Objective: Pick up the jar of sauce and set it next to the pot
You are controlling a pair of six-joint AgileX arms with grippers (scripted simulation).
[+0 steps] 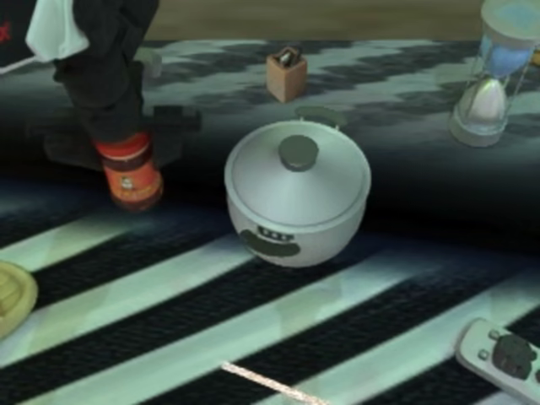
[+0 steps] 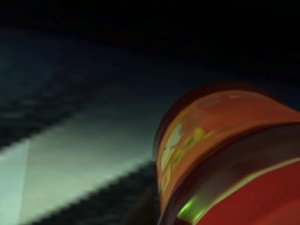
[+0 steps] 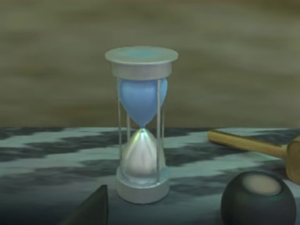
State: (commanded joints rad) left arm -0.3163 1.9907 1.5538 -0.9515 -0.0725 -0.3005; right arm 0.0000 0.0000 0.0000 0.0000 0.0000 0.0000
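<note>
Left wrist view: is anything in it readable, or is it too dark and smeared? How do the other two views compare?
Left wrist view: the upper part is dark, the jar of sauce fills the lower right close up and smeared. Top view: a dark shadow band crosses the table behind the pot, with the left pincer still visible above the jar. Right wrist view: evenly lit, hourglass clear.

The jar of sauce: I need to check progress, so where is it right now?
In the top view the jar of sauce is at the table's left, under the left gripper, apart from the pot at centre.
</note>
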